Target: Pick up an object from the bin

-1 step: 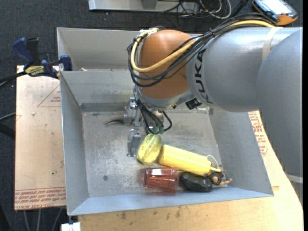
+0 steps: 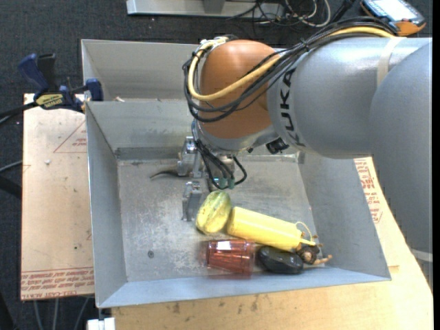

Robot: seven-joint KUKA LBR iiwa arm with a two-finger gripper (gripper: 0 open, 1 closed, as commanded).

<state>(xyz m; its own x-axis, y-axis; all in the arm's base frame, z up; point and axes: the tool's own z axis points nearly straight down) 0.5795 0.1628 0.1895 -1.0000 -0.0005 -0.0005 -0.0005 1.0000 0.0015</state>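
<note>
Bin (image 2: 137, 218): grey metal, floor scuffed. Most loose things lie in the half toward 5–6 o'clock.

Arm (image 2: 357, 95) comes in from 3 o'clock. Its orange cover (image 2: 234, 88), looped with black and yellow cables (image 2: 206, 105), hangs over the back of the floor, toward 12 o'clock.

Jaws: low over the bare floor near the bin's centre, just beside a yellow-green striped oval thing, on its 9–10 o'clock side. Whether they are released or clenched I cannot tell; the wrist and cables hide them. Nothing is visibly held.

Yellow tube: lies flat. Its long axis runs from 9–10 o'clock to 3–4 o'clock, with the separate yellow-green oval against its end at the bin's centre and the narrow end pointing to the 4 o'clock corner.

Neighbours:
- red-brown see-through jar (image 2: 230, 257) lies on its side at the tube's 6 o'clock, touching or nearly touching it, close to the front wall
- black rounded lump (image 2: 280, 260) sits just beside the jar at its 3 o'clock, under the tube's narrow end
- small brown bit (image 2: 313, 254) lies at the tube's tip, kind unclear

The tube's 12 o'clock flank is open. Its 6 o'clock flank is crowded by the jar and the lump.
</note>
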